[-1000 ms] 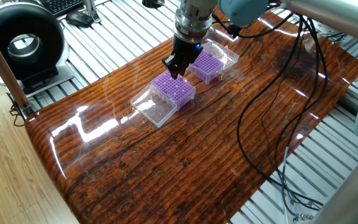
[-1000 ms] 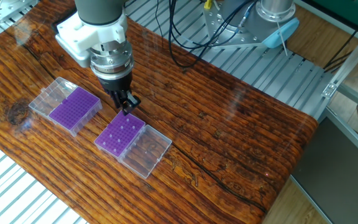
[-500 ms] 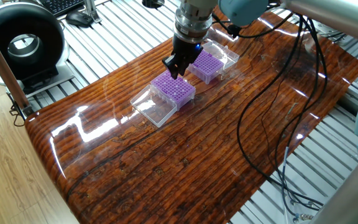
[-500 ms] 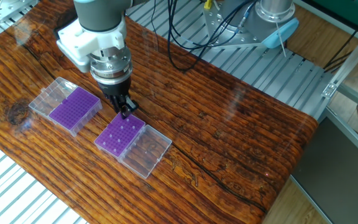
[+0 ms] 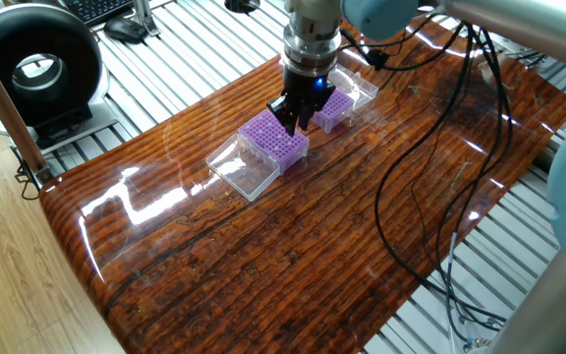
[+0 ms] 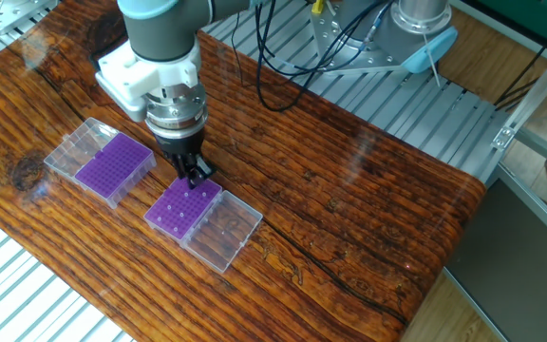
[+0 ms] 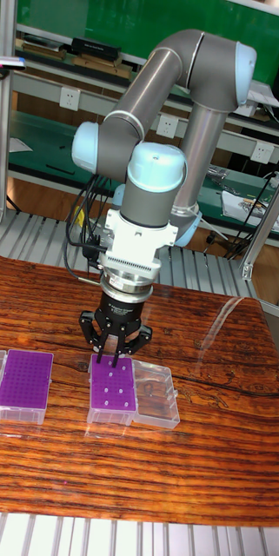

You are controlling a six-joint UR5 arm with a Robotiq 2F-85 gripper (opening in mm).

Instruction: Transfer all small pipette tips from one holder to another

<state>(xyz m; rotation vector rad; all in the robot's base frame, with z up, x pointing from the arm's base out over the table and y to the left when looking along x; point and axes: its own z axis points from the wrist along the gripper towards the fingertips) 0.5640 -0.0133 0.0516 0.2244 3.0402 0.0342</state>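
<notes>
Since a moment ago the gripper [image 6: 196,174] has moved down and now hangs over the far edge of the nearer purple box [image 6: 187,206]. Its dark fingers [image 7: 96,346] look about half open; whether they pinch a tip I cannot tell. Below them that box's perforated top carries a few pale small pipette tips [image 7: 111,388], its clear hinged lid [image 6: 224,229] lying open alongside. Further off sits the second purple box [image 6: 114,167], densely dotted. Beyond both, glossy grained wooden table [image 6: 368,218] lies bare.
</notes>
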